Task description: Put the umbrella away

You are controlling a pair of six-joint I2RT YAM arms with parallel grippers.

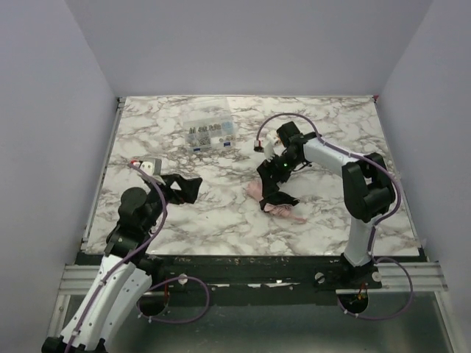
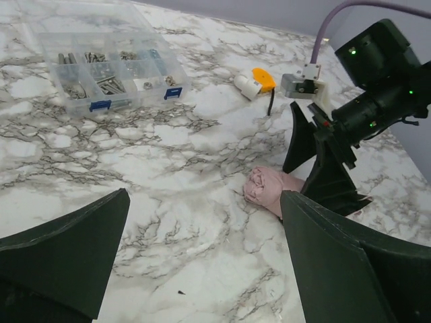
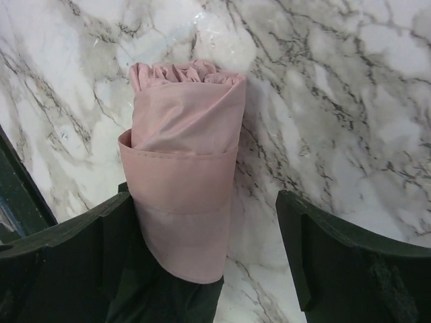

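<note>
Two arms reach over a marble desk [image 1: 221, 220]. The umbrella [image 3: 182, 168], rolled into a short pale pink bundle, lies flat on the desk, to the right of the clear parts box [image 1: 209, 134] and nearer the arm bases. The jaws of the right arm [image 1: 368, 184] stand apart over the roll, one finger close against it and the other clear. The jaws of the left arm [image 1: 136, 209] gape wide, holding nothing, left of the box and nearer the bases. An orange-and-white gadget [image 1: 263, 144] sits just right of the box.
</note>
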